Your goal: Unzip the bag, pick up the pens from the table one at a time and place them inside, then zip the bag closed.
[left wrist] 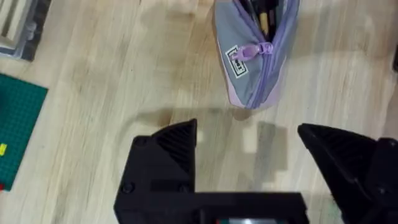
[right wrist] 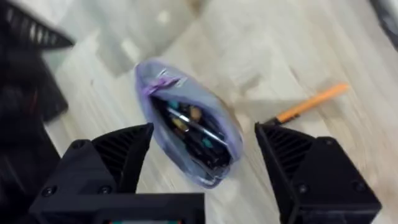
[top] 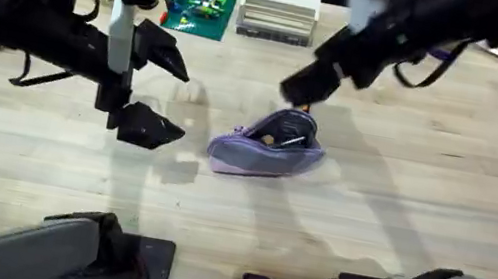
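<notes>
Spread right end effector [right wrist: 205,162] hovered over the soft pencil pouch [right wrist: 186,127]; 1 light, slim orange pen [right wrist: 311,102] lay just beyond, best pinched mid-shaft.

Brightness: even and bright across the table [top: 398,215].
Shadows: soft grey patches on the wood at about 4 o'clock from the bag [top: 266,145], and at 3 o'clock beside the left gripper [top: 167,95].
Glare: pale sheen on the wood toward 12 o'clock in the right wrist view.
Blur: the right arm [top: 399,33] smears dark overhead; the right wrist view is soft throughout, the orange pen [right wrist: 311,103] fuzzy.
Focus: in the left wrist view the wood grain is fairly crisp, the near fingers [left wrist: 168,162] softer.
</notes>
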Controlling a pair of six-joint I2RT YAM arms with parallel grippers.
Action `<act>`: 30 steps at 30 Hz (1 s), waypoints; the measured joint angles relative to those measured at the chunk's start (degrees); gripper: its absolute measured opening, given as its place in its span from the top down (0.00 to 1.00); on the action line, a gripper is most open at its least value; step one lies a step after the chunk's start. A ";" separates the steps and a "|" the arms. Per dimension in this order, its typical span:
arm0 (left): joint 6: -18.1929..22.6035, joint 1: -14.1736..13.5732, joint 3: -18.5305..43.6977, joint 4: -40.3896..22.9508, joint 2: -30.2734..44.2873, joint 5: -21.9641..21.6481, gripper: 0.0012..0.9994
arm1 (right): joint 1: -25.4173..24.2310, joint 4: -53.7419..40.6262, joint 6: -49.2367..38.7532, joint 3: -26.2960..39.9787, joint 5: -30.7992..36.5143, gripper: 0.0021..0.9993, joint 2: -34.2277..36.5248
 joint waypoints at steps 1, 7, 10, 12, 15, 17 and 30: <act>0.42 0.02 0.00 0.03 0.55 0.15 0.01 | -1.21 0.15 1.23 0.17 -0.01 0.00 0.00; 1.83 0.02 0.00 0.15 2.76 1.27 0.01 | -6.73 0.79 6.45 0.21 0.00 0.00 0.02; 2.00 0.02 0.00 0.08 2.76 1.46 0.01 | -6.71 0.78 7.51 0.21 -0.02 0.00 0.02; 2.13 0.02 0.00 0.00 2.76 1.55 0.01 | -6.71 1.22 8.48 0.21 -0.11 0.00 0.02; 2.15 0.02 0.00 -0.02 2.76 1.57 0.01 | -6.71 3.79 9.46 0.21 -0.17 0.00 0.06; 2.15 0.02 0.00 -0.04 2.74 1.57 0.01 | -6.61 7.38 13.07 0.24 0.76 0.00 0.77; 2.15 0.02 0.00 0.00 2.75 1.57 0.01 | -2.90 9.58 37.81 0.24 22.13 0.00 5.40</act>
